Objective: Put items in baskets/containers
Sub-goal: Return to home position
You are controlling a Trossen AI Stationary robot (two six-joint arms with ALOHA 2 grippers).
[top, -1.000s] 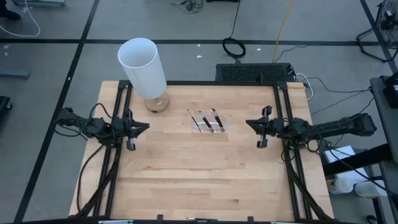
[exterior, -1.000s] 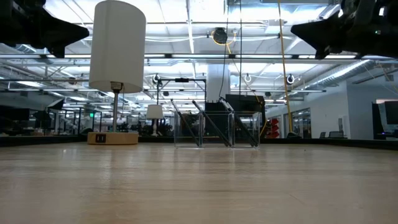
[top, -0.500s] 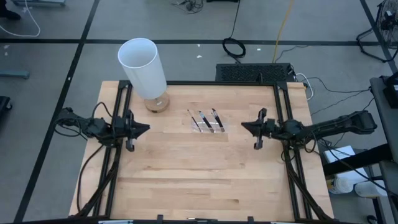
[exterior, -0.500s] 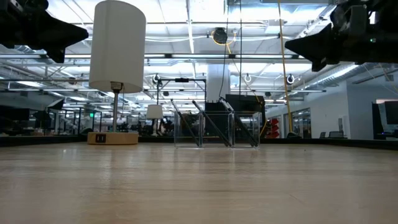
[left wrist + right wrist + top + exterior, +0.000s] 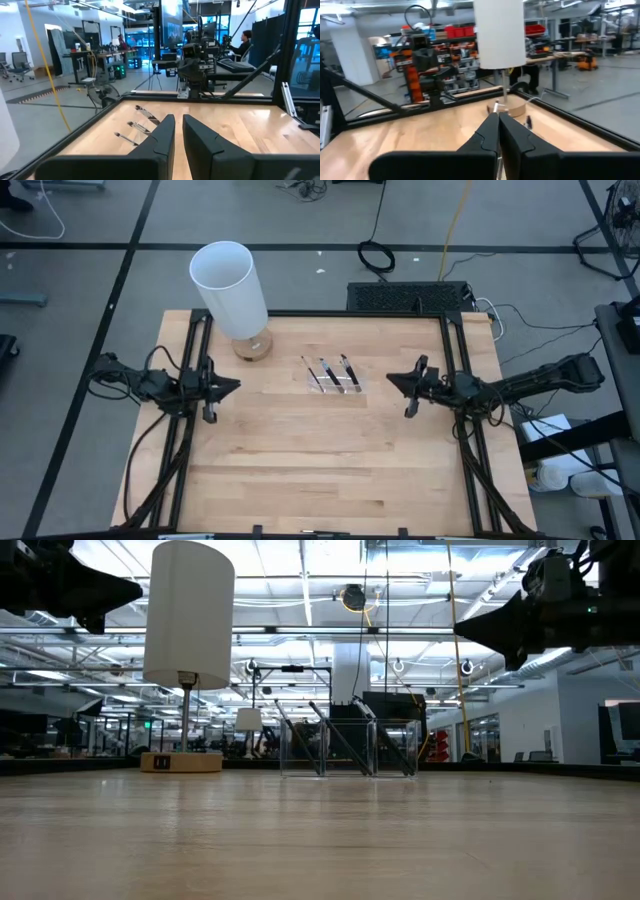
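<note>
Three thin dark sticks with pale tips [image 5: 325, 373] lie slanting in a clear plastic tray [image 5: 358, 390] at the table's far middle. In the low view the sticks [image 5: 340, 745] lean inside the tray's clear walls [image 5: 395, 750]. My left gripper [image 5: 236, 386] hovers level at the table's left side, well left of the tray, with a narrow gap between its fingers [image 5: 178, 119] and nothing in it. My right gripper [image 5: 389, 379] hovers just right of the tray, pointing at it, shut and empty [image 5: 498, 116]. Both hang well above the tabletop.
A tall white cylinder lamp [image 5: 228, 285] on a round wooden base [image 5: 252, 347] stands at the far left. Black frame rails [image 5: 190, 430] run along the table's left and right sides. Bare wood [image 5: 320, 470] spreads toward the near edge. A person [image 5: 245, 40] sits beyond the table.
My right gripper has moved toward the tray, to the table's left, and sunk a little while rolling about its own axis; it stays shut. The sticks and tray have not moved.
</note>
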